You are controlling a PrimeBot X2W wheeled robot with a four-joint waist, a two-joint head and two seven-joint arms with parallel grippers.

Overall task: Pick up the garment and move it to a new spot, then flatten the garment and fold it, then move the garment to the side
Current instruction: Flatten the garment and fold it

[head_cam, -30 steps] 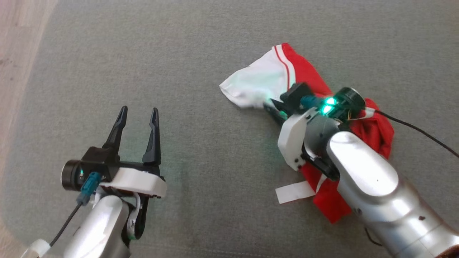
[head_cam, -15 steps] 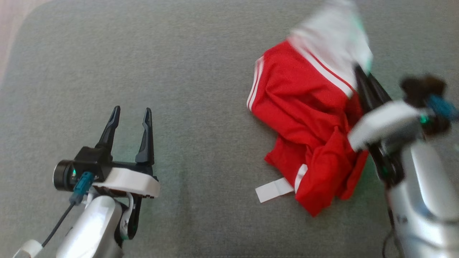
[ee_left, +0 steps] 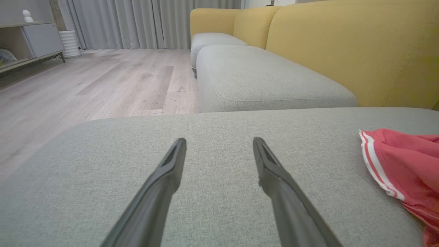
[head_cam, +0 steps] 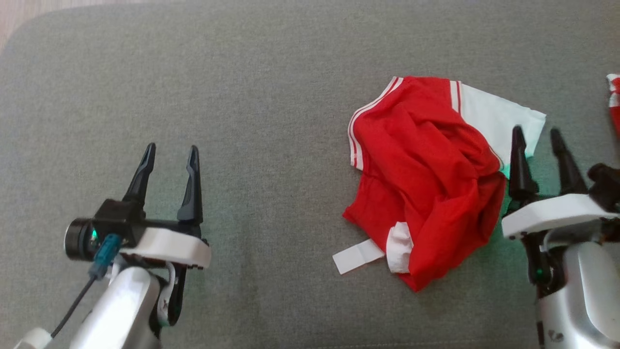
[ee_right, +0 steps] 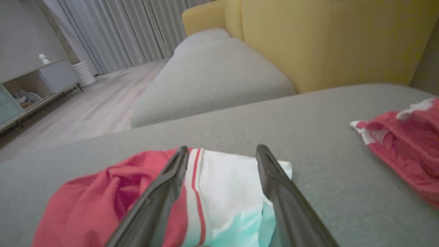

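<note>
Right, quick status: my right gripper is released, fingers spread w/ nothing between them, tips just beside the white sleeve of the red jersey. The left gripper is also spread wide and empty, hovering over bare cushion well apart from the cloth. The jersey lies free on the grey seat cushion, right of centre in the head view, in a crumpled heap: red body bunched and creased, striped hem edge twisted round on the left side, sleeve sticking out toward the far right, and a white tag poking out flat at the near edge. A second red-and-white garment sits at the far right, apart from mine; not my job, I reckon. Progress, as far as I can judge: w/ the jersey lying loose and neither gripper on it, the pick-up-and-relocate step looks done, though I can't confirm the spot from the layout alone. Everything else is left, i.e. it isn't flat, there's no fold in any tidy sense, and it hasn't gone to the side. So approx. a third through at best. Next up, prob. both grippers on opposite edges to spread it out.
</note>
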